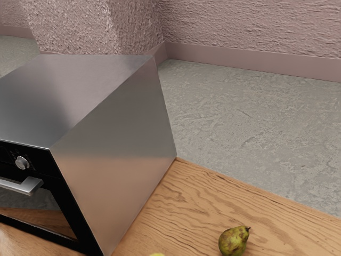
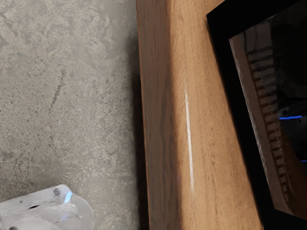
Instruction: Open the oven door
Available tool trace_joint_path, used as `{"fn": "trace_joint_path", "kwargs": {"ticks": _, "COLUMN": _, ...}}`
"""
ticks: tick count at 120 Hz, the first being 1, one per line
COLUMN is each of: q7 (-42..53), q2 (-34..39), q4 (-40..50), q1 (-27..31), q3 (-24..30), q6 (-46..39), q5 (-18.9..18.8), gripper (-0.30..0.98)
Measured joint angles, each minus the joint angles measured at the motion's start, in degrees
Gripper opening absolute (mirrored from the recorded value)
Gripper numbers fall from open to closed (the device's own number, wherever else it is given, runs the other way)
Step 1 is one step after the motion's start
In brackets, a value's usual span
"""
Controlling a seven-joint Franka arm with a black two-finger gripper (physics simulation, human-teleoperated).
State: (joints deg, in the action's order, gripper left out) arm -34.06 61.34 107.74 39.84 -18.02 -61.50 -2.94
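With the oven door (image 1: 42, 204) shut and the jaws' state indeterminable, the handle (image 1: 29, 185) should be taken squarely, clear of the knob (image 1: 22, 162), and eased outward and down.

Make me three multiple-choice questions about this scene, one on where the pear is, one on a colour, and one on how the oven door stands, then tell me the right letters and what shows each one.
1. Where is the pear?
A) On the wooden table, beside the oven
B) On top of the oven
C) On the floor

2. What colour is the handle of the oven door?
A) Red
B) Yellow
C) Silver

3. How does the oven door stand?
A) Wide open
B) Shut
C) Half open

Right letters:
1. A: the pear rests on the wood grain, apart from the oven's metal side.
2. C: the bar is bare, silvery metal.
3. B: the black door frame lies flush along the oven's front edge.
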Motion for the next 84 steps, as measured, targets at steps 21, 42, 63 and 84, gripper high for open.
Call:
{"fn": "trace_joint_path", "kwargs": {"ticks": 21, "q7": -7.3, "q2": 2.0, "q4": 6.5, "q1": 2.5, "q3": 1.3, "q6": -5.9, "q5": 1.0, "gripper": 0.69}}
{"fn": "trace_joint_path", "kwargs": {"ticks": 42, "q7": -11.4, "q2": 0.5, "q4": 11.6, "q1": 3.1, "q3": 2.1, "q6": -9.0, "q5": 6.9, "gripper": 0.69}}
{"fn": "trace_joint_path", "kwargs": {"ticks": 63, "q7": -15.1, "q2": -6.1, "q4": 13.6, "q1": 3.1, "q3": 6.8, "q6": -14.6, "q5": 11.8, "gripper": 0.69}}
{"fn": "trace_joint_path", "kwargs": {"ticks": 84, "q7": -18.6, "q2": -10.0, "q4": 13.5, "q1": 3.1, "q3": 9.5, "q6": -18.8, "q5": 14.4, "gripper": 0.69}}
